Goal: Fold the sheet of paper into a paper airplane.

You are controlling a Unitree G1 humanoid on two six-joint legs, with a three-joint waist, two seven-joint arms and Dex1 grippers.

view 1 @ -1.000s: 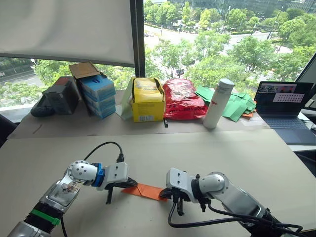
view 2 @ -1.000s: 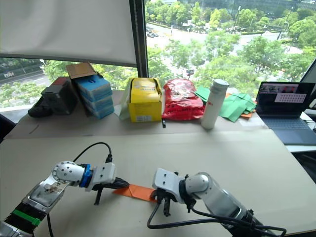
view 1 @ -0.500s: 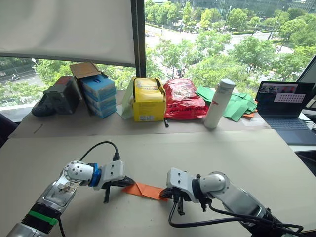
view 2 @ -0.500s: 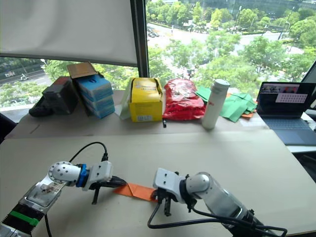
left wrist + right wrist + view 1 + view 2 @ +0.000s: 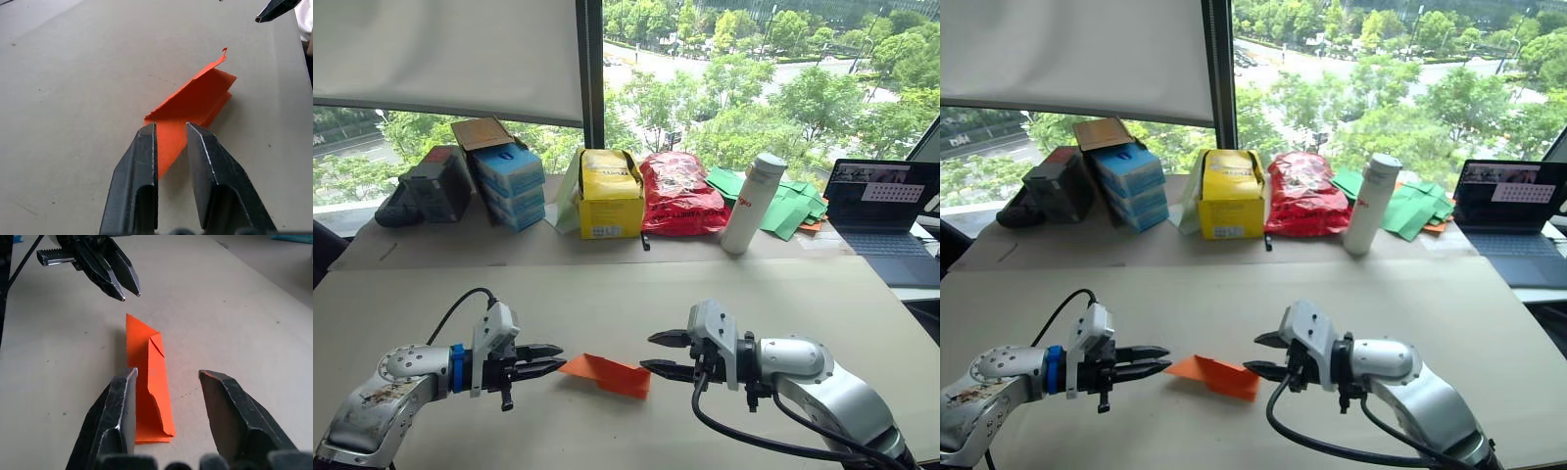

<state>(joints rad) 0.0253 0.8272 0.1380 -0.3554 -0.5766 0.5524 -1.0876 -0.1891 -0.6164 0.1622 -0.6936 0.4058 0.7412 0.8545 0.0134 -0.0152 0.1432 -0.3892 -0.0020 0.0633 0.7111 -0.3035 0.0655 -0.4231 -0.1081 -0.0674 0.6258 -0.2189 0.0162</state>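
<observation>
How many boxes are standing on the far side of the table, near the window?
2: a stack of blue boxes with a brown cardboard piece on top, toward the left, and a yellow box near the middle. Others may be hidden behind them.

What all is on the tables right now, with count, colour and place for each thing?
paper: 1, orange, folded, flat on near table between the hands
table: 1, beige, near
bottle: 1, white, upright on far ledge
bag: 1, red, left of bottle
yellow box: 1, yellow, left of bag
blue boxes: stack, blue, far left
green papers: pile, green, right of bottle
laptop: 1, dark, open, far right
left hand: open, at paper's left tip
right hand: open, at paper's right end
</observation>
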